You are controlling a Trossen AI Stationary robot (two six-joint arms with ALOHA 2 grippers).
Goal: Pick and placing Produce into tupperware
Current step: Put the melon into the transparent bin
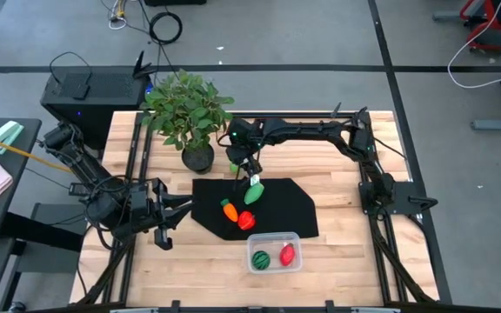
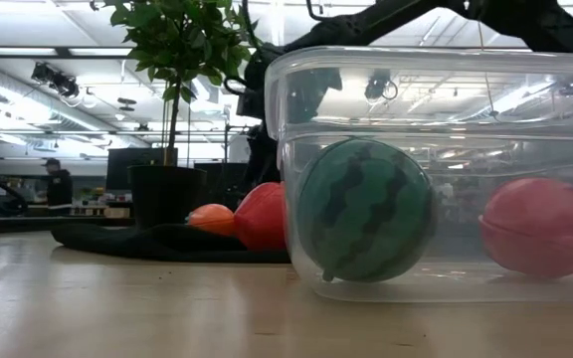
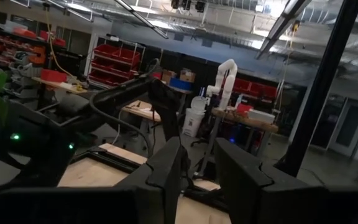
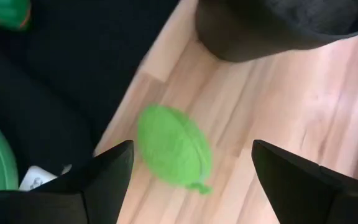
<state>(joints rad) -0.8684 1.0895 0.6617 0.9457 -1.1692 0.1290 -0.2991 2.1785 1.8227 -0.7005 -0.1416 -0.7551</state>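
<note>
The clear tupperware (image 1: 274, 251) stands on the wood near the table's near edge. It holds a striped green ball (image 2: 364, 209) and a red piece (image 2: 543, 227). An orange piece (image 1: 230, 209), a red piece (image 1: 246, 220) and a green piece (image 1: 253, 191) lie on the black mat (image 1: 294, 209). One small light green piece (image 4: 169, 146) lies on bare wood beside the mat's edge. My right gripper (image 1: 244, 168) (image 4: 191, 152) hangs open above it, one finger on either side, touching nothing. My left gripper (image 1: 174, 219) (image 3: 197, 149) waits open at the table's left.
A leafy potted plant (image 1: 190, 117) stands just beyond my right gripper, and its dark pot (image 4: 278, 25) is close to the light green piece. Bare wood lies left of the tupperware and right of the mat. The room's benches and shelves show behind.
</note>
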